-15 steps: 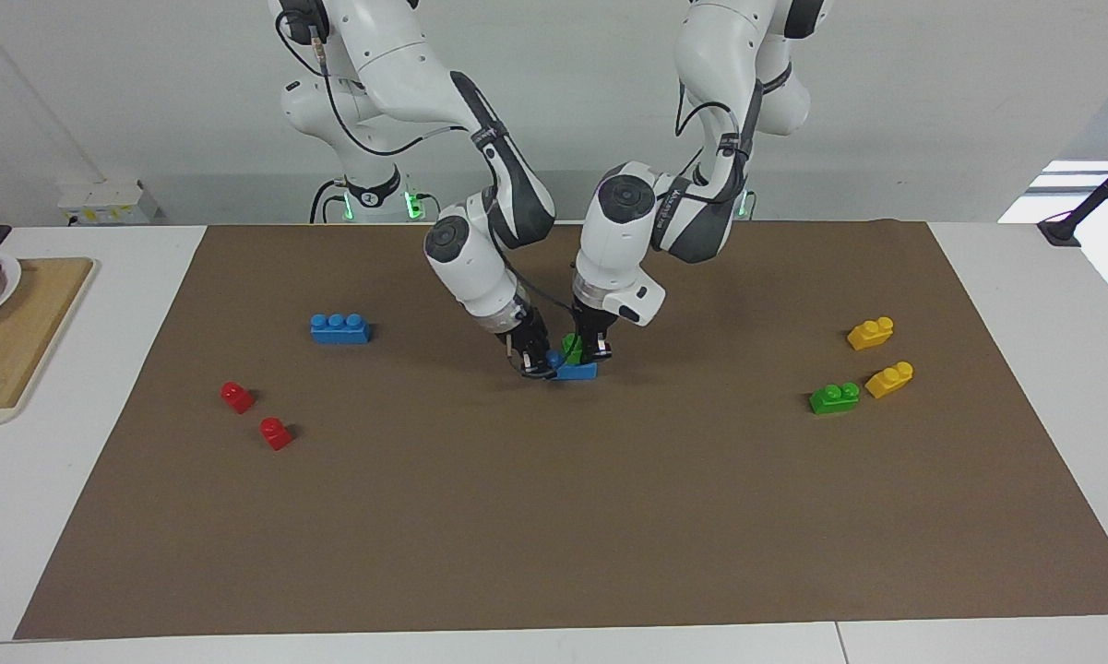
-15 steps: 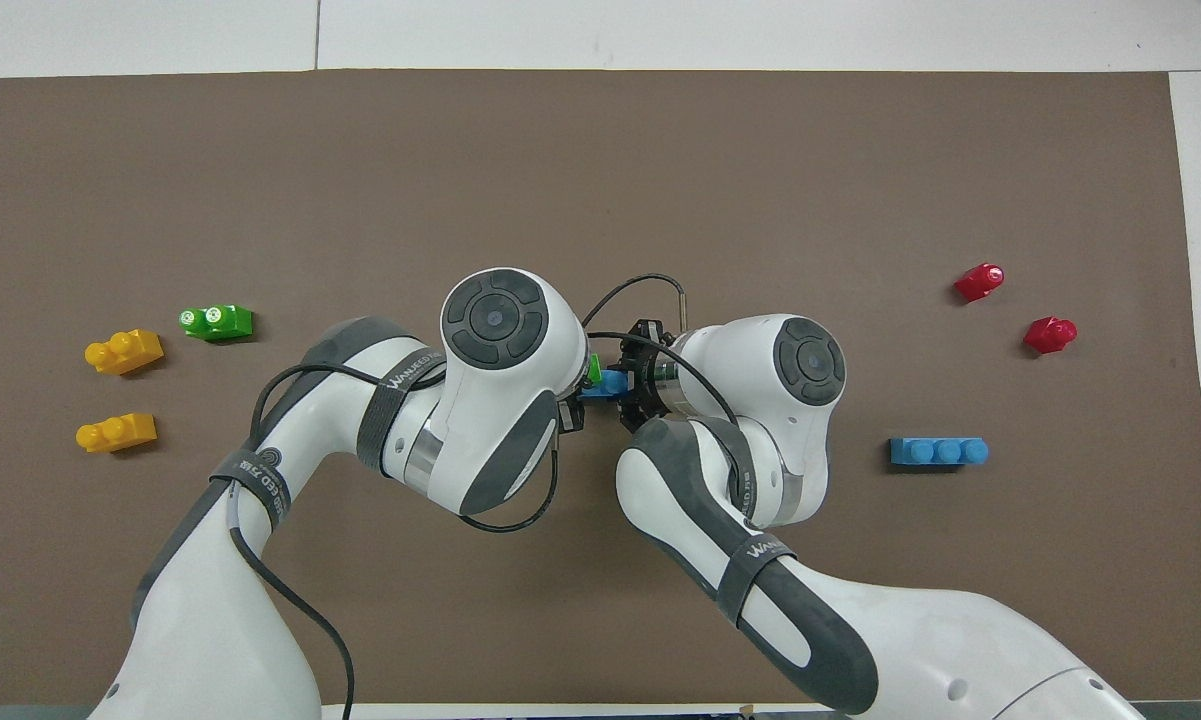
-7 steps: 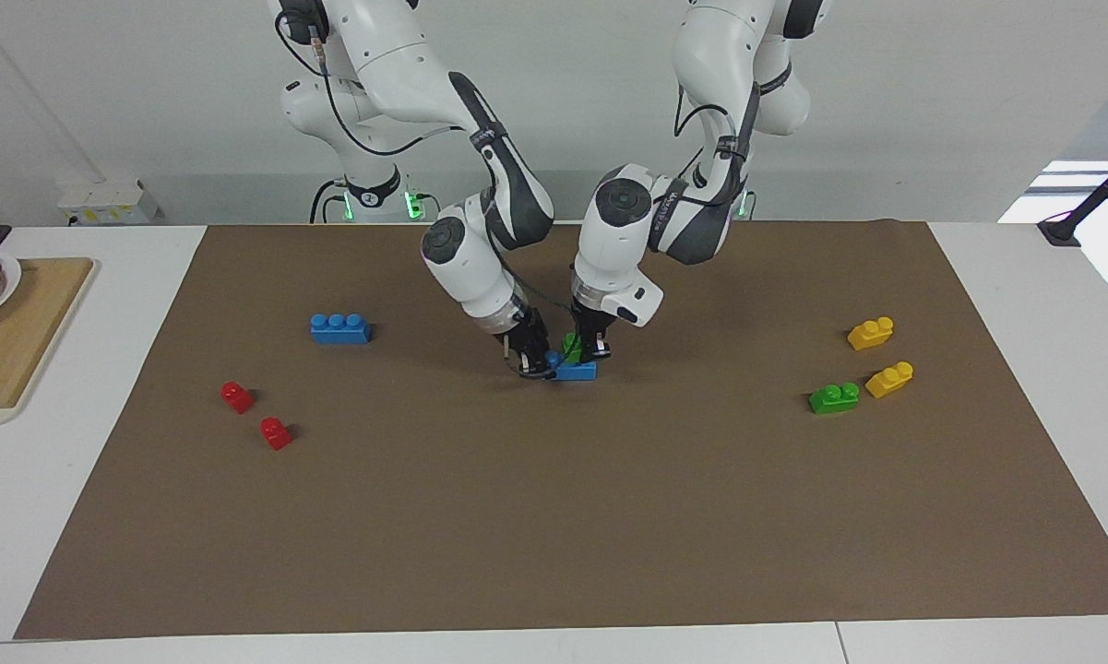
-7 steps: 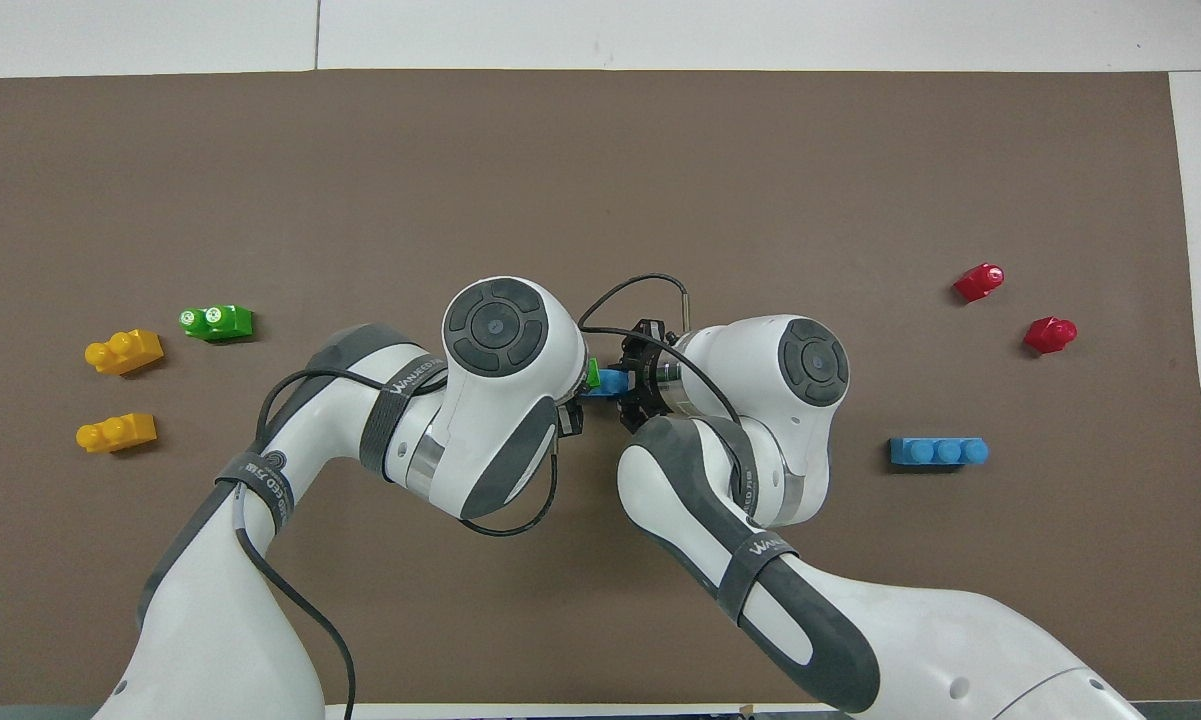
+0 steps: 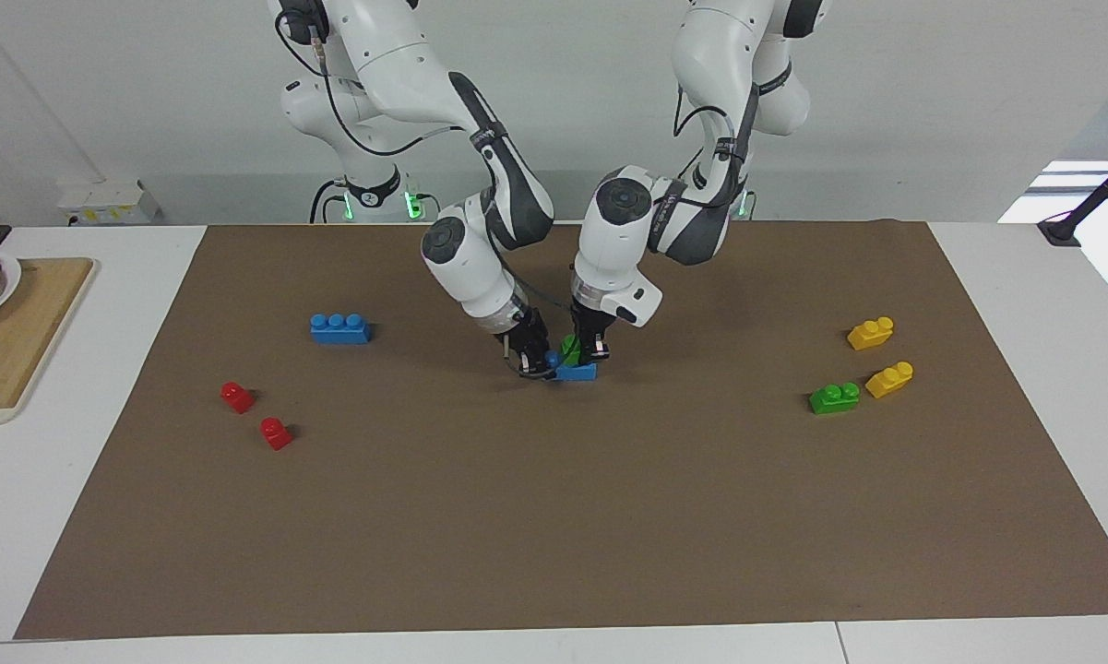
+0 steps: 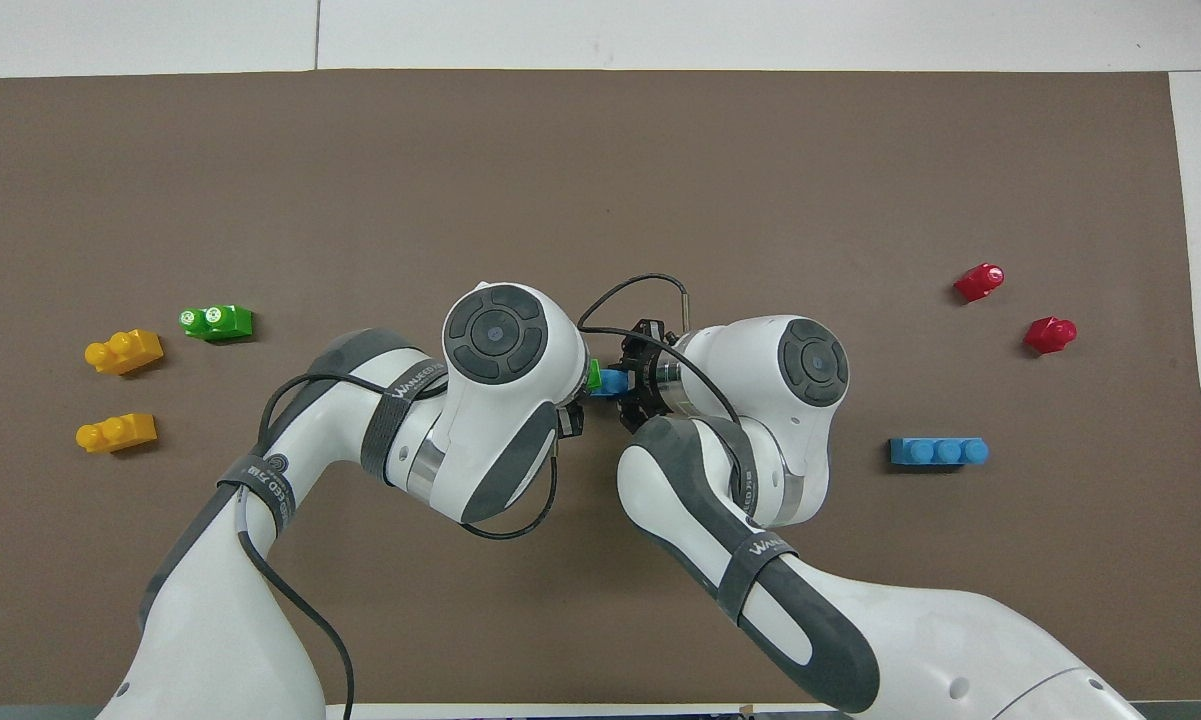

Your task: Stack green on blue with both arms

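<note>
A blue three-stud brick (image 5: 578, 372) lies on the brown mat near the middle of the table, and it also shows in the overhead view (image 6: 612, 381). A green two-stud brick (image 5: 570, 348) sits on top of it, seen as a sliver in the overhead view (image 6: 593, 374). My left gripper (image 5: 596, 351) is shut on the green brick from above. My right gripper (image 5: 537, 361) is shut on the end of the blue brick toward the right arm's end. In the overhead view both wrists hide most of the two bricks.
A second blue brick (image 5: 339, 328) and two red bricks (image 5: 237, 397) (image 5: 276, 432) lie toward the right arm's end. A second green brick (image 5: 834, 398) and two yellow bricks (image 5: 870, 333) (image 5: 889, 379) lie toward the left arm's end. A wooden board (image 5: 9, 341) lies off the mat.
The left arm's wrist has stayed nearly still. The grippers and the two bricks stay in the same spot.
</note>
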